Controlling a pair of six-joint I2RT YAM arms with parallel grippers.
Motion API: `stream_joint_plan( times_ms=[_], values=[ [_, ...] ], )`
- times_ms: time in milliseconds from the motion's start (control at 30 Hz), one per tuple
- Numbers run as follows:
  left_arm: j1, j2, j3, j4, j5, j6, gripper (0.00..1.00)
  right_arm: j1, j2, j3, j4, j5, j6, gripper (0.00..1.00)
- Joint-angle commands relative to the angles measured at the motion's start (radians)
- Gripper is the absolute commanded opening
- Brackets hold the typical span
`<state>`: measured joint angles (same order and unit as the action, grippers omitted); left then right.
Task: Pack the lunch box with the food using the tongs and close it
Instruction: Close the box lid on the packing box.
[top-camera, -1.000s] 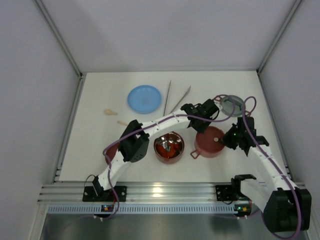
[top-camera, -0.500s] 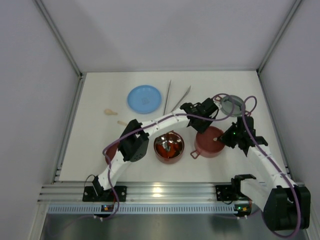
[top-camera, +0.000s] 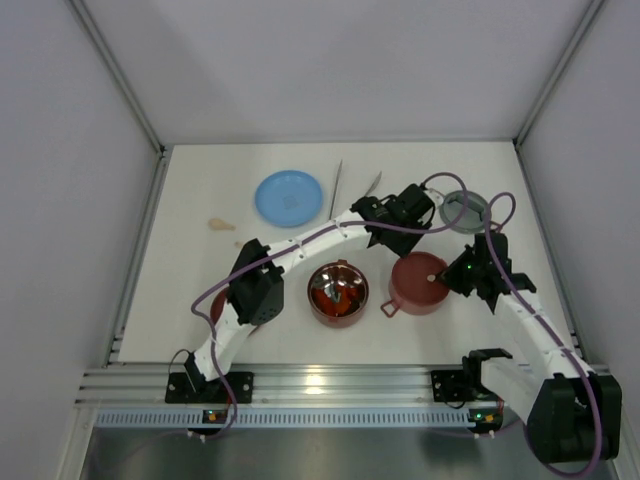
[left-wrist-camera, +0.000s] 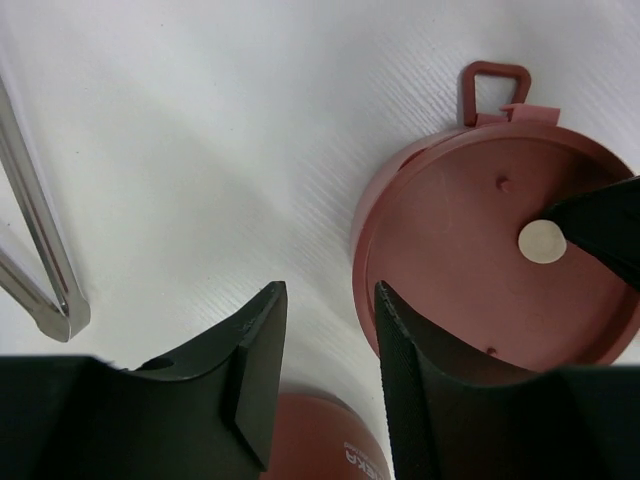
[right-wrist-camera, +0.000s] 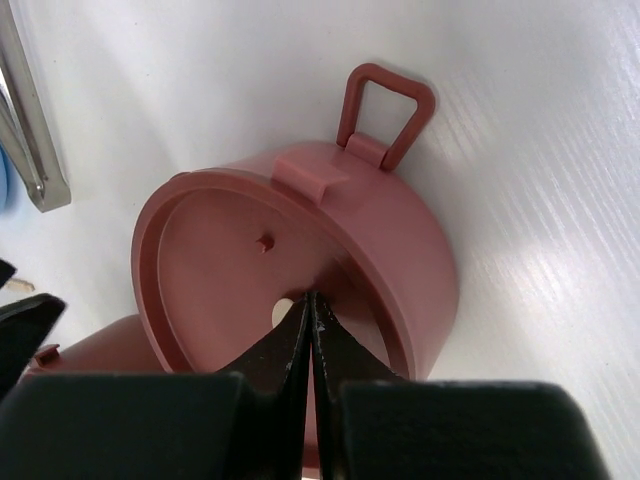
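The lunch box stands in parts. One dusty-red bowl (top-camera: 338, 295) is open, with red and dark food (top-camera: 336, 286) in its steel inside. A second bowl (top-camera: 420, 285) is covered by a flat maroon disc (right-wrist-camera: 230, 280) that carries a pale round spot (left-wrist-camera: 542, 242). My right gripper (right-wrist-camera: 312, 298) is shut, its tips resting on that disc beside the spot. Just left of the covered bowl's rim, my left gripper (left-wrist-camera: 328, 300) hangs open over bare table, with nothing between its fingers. The silver tongs (top-camera: 335, 190) lie at the back, untouched. The grey top lid (top-camera: 465, 208) lies at the far right.
A light-blue plate (top-camera: 289, 197) sits left of the tongs. Small beige bits (top-camera: 220, 224) lie on the table near the plate. A maroon round piece (top-camera: 218, 305) shows partly behind the left arm. The enclosure's walls stand on three sides.
My left gripper has opened and drawn back from the covered bowl toward the far side. The right gripper has stayed shut on the disc.
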<state>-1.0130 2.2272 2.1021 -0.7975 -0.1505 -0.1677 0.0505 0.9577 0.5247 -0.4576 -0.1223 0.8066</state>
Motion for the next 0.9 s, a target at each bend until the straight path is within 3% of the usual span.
stream_joint_plan(
  times_ms=[0,300,467,667,867],
  values=[
    [0.002,-0.043,0.055,-0.020,0.000,0.020,0.44,0.003,0.000,-0.017,-0.154,0.118,-0.023,0.00],
    [0.002,-0.057,0.064,-0.043,0.032,0.016,0.31,0.003,-0.060,0.064,-0.248,0.159,-0.027,0.00],
    [-0.004,-0.095,0.050,-0.049,0.120,0.005,0.25,0.003,-0.070,0.074,-0.256,0.158,-0.030,0.00],
    [-0.019,-0.097,-0.051,-0.039,0.158,0.004,0.18,0.003,-0.065,0.057,-0.240,0.148,-0.027,0.00],
    [-0.038,-0.060,-0.151,-0.011,0.238,-0.010,0.18,0.003,-0.047,0.043,-0.222,0.148,-0.030,0.00]
  ],
)
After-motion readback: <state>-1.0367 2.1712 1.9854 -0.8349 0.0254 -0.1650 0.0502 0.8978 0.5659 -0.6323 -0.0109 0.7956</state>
